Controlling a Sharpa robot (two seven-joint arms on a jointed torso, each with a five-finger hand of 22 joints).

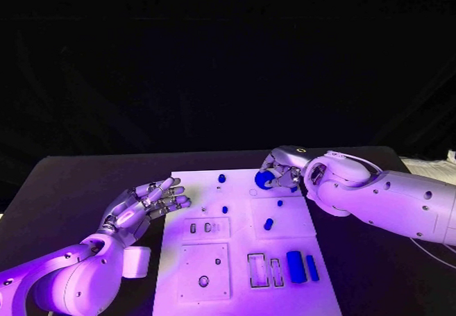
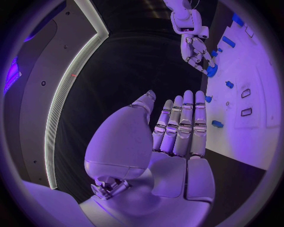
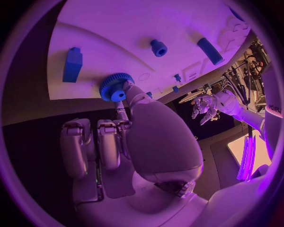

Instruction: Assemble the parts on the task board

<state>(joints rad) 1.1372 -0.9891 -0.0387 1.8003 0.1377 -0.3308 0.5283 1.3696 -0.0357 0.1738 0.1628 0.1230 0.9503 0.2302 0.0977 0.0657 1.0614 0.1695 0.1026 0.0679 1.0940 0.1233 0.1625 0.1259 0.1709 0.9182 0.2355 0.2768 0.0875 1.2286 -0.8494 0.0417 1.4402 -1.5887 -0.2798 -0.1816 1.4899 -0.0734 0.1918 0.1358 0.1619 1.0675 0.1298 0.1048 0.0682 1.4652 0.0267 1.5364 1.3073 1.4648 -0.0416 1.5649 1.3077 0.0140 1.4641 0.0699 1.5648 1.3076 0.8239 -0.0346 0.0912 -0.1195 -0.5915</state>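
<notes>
Blue gear (image 1: 263, 179) pinched in my right hand (image 1: 285, 171) at the task board's (image 1: 243, 296) far edge; left hand (image 1: 150, 202) spread, holding nothing. Most parts look unassembled.

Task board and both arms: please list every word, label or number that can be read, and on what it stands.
Task board: no print can be made out.
Left arm, in the right wrist view: dark lettering on its white shell, cut by the picture's rim, not readable.
Right hand and left hand: none.
</notes>
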